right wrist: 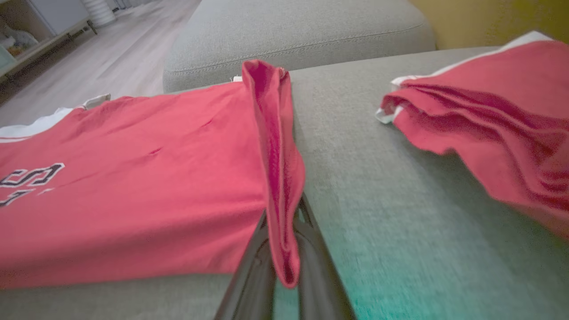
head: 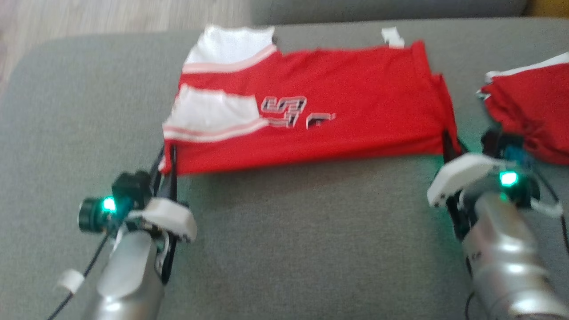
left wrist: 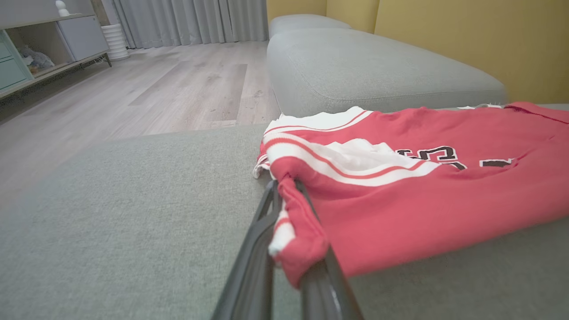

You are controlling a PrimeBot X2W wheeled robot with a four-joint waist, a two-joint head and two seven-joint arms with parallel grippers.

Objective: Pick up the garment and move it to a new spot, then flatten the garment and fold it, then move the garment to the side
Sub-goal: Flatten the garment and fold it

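Note:
A red garment (head: 355, 102) with white sleeves and dark lettering lies folded lengthwise across the grey cushion (head: 289, 231). My left gripper (head: 170, 153) is shut on its near left corner; in the left wrist view the red and white cloth (left wrist: 295, 231) bunches between the two dark fingers. At the near right corner my right gripper (head: 446, 138) is shut on the red hem, and the right wrist view shows that fold of fabric (right wrist: 278, 178) standing up between its fingers.
A second red garment (head: 529, 115) lies folded at the cushion's right edge, close to my right wrist. Another grey cushion (left wrist: 373, 66) sits behind, with a yellow wall beyond it. Wooden floor (left wrist: 146, 98) and a cabinet lie off to the left.

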